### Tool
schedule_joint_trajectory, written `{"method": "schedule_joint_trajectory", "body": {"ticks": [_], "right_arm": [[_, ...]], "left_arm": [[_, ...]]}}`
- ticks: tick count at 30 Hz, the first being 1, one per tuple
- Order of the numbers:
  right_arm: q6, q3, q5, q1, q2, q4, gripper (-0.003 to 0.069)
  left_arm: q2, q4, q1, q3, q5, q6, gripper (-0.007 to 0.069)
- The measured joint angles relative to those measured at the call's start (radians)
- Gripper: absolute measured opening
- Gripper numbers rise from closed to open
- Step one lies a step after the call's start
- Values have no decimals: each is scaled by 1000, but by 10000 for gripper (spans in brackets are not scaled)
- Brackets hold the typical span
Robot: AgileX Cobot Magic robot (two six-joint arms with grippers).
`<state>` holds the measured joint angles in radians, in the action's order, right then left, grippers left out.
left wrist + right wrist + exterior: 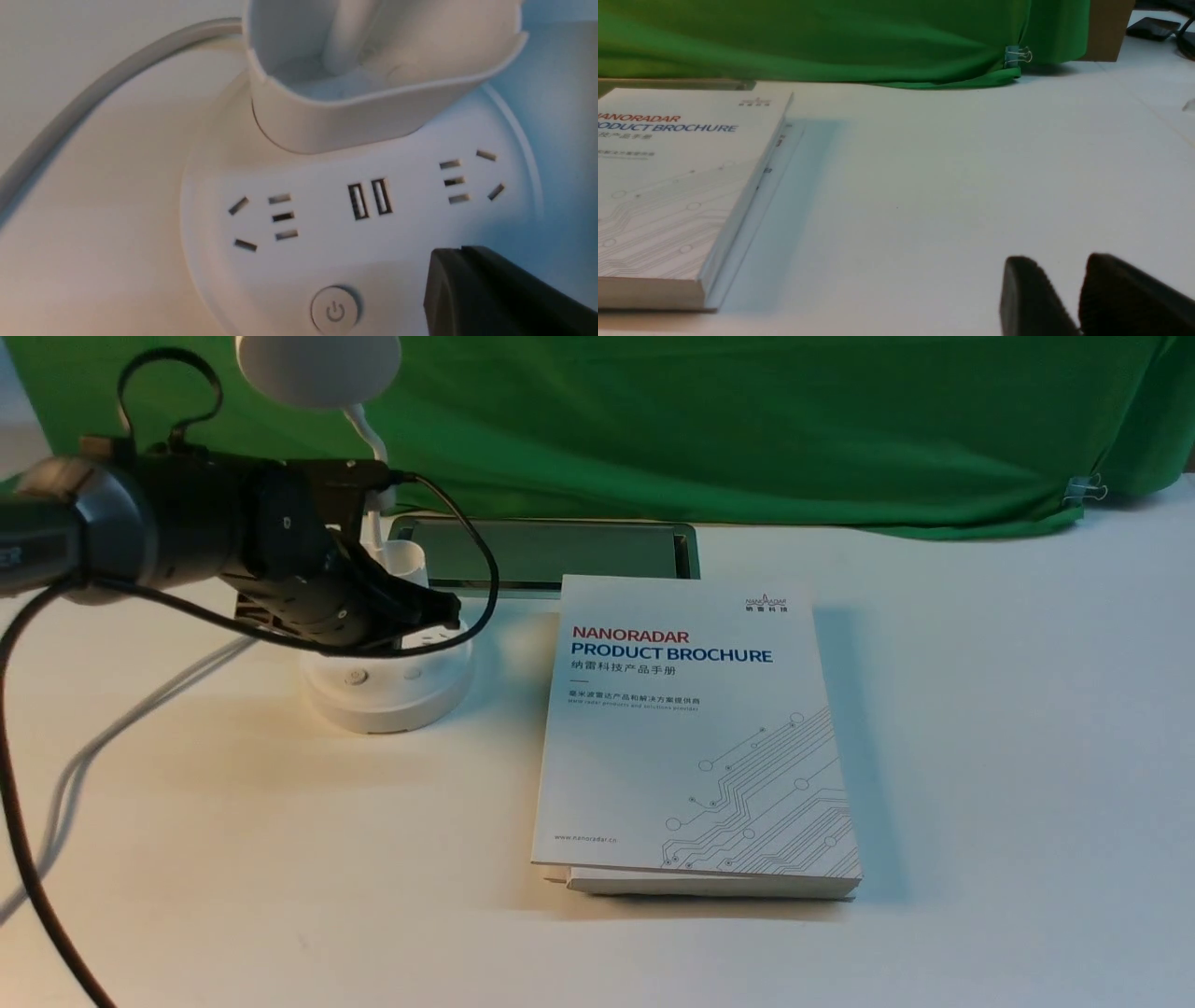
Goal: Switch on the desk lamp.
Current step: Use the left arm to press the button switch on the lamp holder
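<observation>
One empty left hand [460, 250] is closed, the empty right hand [1059, 261] slightly parted; the desk lamp [317, 369], upper left, seems light, best steadied by its stiff base [392, 700].

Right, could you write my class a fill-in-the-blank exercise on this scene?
The cloth is coloured ____.
The red word on the brochure reads ____.
Two ____ ports sit between the sockets on the desk lamp.
The arm over the lamp's base is the robot's ____ one.

Missing words: green; NANORADAR; USB; left.
</observation>
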<state>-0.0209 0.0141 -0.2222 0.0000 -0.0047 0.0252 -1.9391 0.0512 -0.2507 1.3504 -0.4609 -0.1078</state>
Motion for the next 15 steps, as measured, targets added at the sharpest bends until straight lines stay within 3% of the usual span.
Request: {"method": "schedule_joint_trajectory", "body": {"ticks": [15], "right_arm": [[0,0,1,0,0,0,241]], "left_arm": [[-18,55,-2,-3,64,-1,21]]}}
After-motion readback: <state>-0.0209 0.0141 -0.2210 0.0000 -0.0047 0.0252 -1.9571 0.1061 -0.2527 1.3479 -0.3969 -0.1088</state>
